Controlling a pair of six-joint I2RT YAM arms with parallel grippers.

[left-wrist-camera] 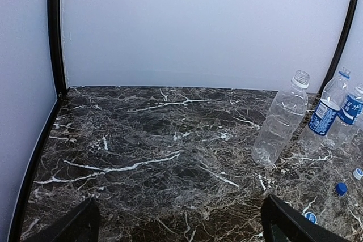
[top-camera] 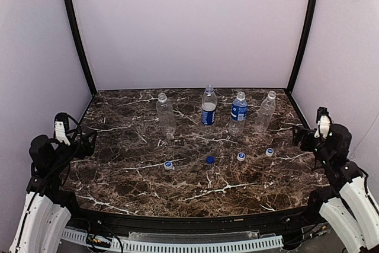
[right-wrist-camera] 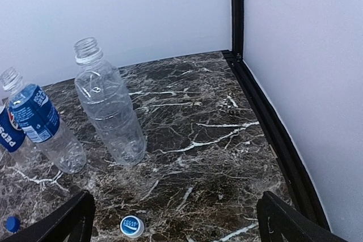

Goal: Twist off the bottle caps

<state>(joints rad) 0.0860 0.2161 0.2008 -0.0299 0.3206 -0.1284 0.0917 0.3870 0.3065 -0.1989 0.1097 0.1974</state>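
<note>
Bottles all stand upright in a row across the far middle of the table, long axes vertical, and every neck looks bare. The four caps lie loose in a second row just nearer, roughly one in front of each bottle, the dark blue one second from the left. So I'd say the unscrewing looks done.

Left gripper is parked at the left edge, fingers spread wide with nothing between them. The right gripper mirrors it at the right edge, also spread and empty.

Everything lies toward the centre and farther out from both. The right one is nearer: the unlabelled bottle and a pale cap are just ahead-left of it. The left one has a long stretch of table before its closest bottle. There's loads of room; only the side walls crowd the arms.
</note>
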